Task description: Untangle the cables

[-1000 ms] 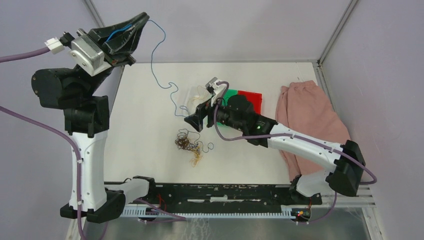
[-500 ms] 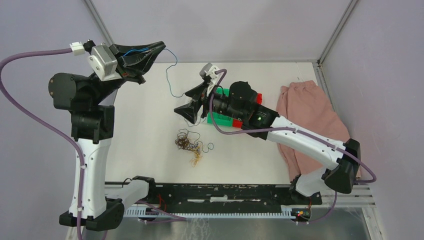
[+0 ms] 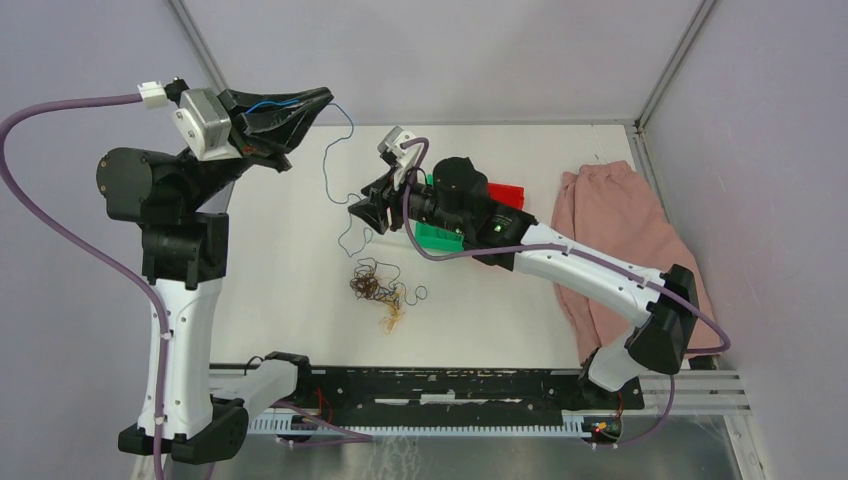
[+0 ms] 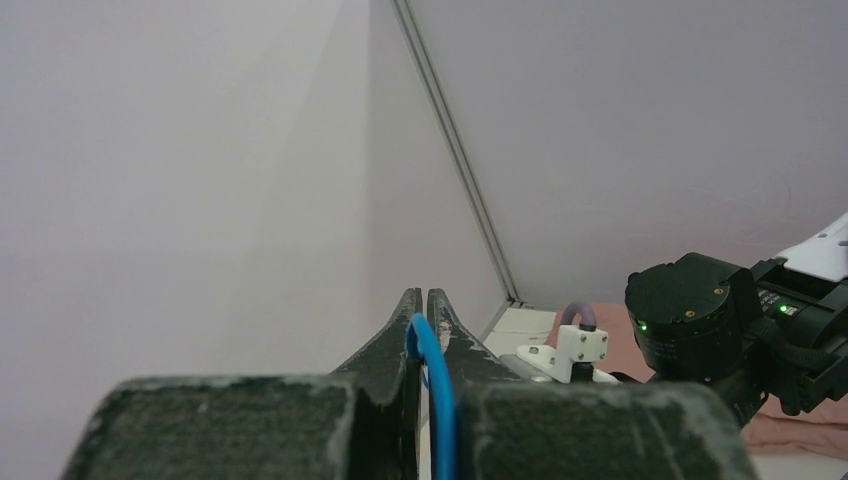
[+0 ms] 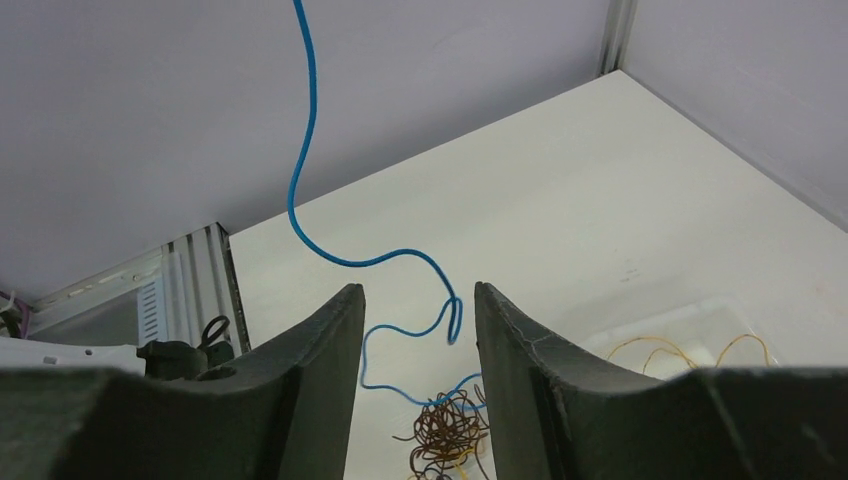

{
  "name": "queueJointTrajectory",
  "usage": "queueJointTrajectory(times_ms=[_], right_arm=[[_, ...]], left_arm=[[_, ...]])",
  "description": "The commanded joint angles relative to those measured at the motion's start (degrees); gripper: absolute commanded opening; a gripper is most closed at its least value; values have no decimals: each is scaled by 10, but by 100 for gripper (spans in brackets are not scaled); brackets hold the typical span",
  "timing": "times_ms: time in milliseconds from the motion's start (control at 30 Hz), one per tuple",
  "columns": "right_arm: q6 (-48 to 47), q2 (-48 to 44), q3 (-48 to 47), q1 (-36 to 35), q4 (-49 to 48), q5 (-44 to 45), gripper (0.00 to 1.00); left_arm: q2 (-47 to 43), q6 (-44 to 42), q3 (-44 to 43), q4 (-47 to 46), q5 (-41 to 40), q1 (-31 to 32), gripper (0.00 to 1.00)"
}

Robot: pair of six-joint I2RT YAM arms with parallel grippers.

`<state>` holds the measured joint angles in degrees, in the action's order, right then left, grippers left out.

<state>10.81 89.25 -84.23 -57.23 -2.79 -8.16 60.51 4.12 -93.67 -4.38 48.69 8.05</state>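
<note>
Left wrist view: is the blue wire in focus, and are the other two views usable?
Left wrist: the blue wire is clear, pinched in the left gripper; the near finger parts are soft. Right wrist: the wire is sharp against the wall; the tangle is cropped at the bottom. Top: even light, no glare, but the tangle's strands are too fine to separate.

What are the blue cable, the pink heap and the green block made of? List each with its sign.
Blue cable: likely plastic-coated wire, smooth; it hangs in soft kinks. Pink heap: cloth, matte, folded and creased. Green block: probably hard plastic; saturated colour, straight edges.
</note>
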Motion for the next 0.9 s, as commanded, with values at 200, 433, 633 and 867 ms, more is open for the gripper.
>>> queueJointTrajectory(times_ms=[200,433,633,867], right_arm=[[6,-1,-8,2,-54,10,43],[4,11,-23,2,-33,-20,29],[29,-3,-15,11,-31,2,1],[139,-24,35,73,-101,-59,1]], left_arm=[[-10,37,16,-6,4,-2,3],[-7,39,13,-7,4,-2,3],[-14,36,24,-7,-4,-2,3],[-32,24,71,-6,-7,-2,3]])
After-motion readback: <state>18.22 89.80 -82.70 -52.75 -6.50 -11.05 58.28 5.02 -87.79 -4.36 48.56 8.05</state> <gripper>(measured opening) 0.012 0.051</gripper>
